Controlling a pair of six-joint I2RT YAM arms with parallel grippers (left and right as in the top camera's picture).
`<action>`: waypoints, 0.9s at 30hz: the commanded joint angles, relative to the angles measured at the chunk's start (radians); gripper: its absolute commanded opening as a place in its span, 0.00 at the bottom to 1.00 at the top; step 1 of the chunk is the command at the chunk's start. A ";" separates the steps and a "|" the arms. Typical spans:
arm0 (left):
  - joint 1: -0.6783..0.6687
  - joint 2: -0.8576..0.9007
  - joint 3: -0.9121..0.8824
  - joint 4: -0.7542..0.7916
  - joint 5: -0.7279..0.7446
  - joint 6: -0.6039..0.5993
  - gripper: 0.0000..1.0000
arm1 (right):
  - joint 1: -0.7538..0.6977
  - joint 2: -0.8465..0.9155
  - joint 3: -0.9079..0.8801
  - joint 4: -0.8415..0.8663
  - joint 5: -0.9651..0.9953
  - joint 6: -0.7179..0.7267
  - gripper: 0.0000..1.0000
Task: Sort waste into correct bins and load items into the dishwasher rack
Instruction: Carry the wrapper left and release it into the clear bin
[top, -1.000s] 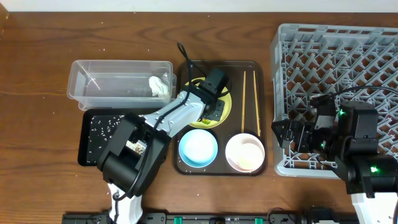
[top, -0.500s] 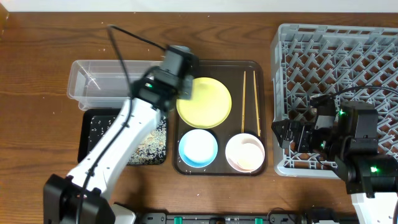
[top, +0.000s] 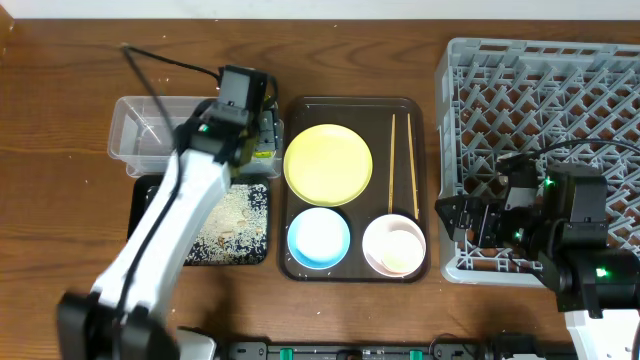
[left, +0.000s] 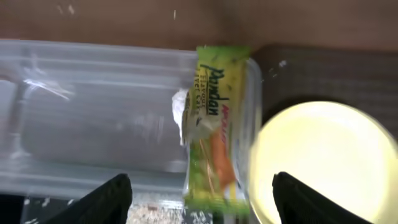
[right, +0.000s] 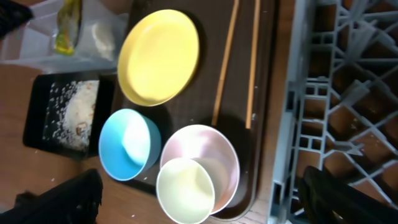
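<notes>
- Left wrist view: the left gripper (left: 202, 198) has its jaws spread wide with nothing pinched. The snack wrapper (left: 214, 124) sits loose between them, touching neither finger.
- The wrapper is at the right end of the clear tub (left: 93, 106), lengthwise from far rim to near rim and partly over the crumpled tissue (left: 179, 109). I cannot tell whether it has come to rest or is in the air.
- My worry is its near end. It looks close to the tub's near rim, and beyond that is the black tray (top: 150, 200) with the rice scraps (top: 225, 215). Before I call the drop good, I would check that the whole wrapper lies inside the rims.
- To finish well, I would keep the jaws wide and lift straight up, so no finger drags the wrapper out.
- Once clear of the tub wall, I would swing right with care, because the yellow plate (top: 328, 165) is just beside the tub's right end.
- The right gripper (top: 452, 220) hangs wide and empty over the rack's left edge.
- By my reckoning the waste is nearly sorted and loading is not begun. The plate, the blue bowl (top: 319, 238), the pinkish bowl (top: 393, 243) with the cup (right: 185, 190) and the chopsticks (top: 400, 165) all sit on the brown serving tray (top: 355, 102). I see none of them in the dishwasher rack (top: 540, 100).
</notes>
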 joint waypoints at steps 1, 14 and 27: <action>-0.019 -0.151 0.016 -0.045 0.019 0.006 0.75 | -0.004 -0.025 0.017 0.001 -0.064 -0.046 0.98; -0.029 -0.029 -0.009 0.035 0.092 0.164 0.06 | -0.003 -0.084 0.017 -0.009 -0.063 -0.042 0.99; 0.042 0.317 -0.008 0.135 -0.011 0.177 0.06 | -0.003 -0.084 0.017 -0.050 -0.062 -0.046 0.99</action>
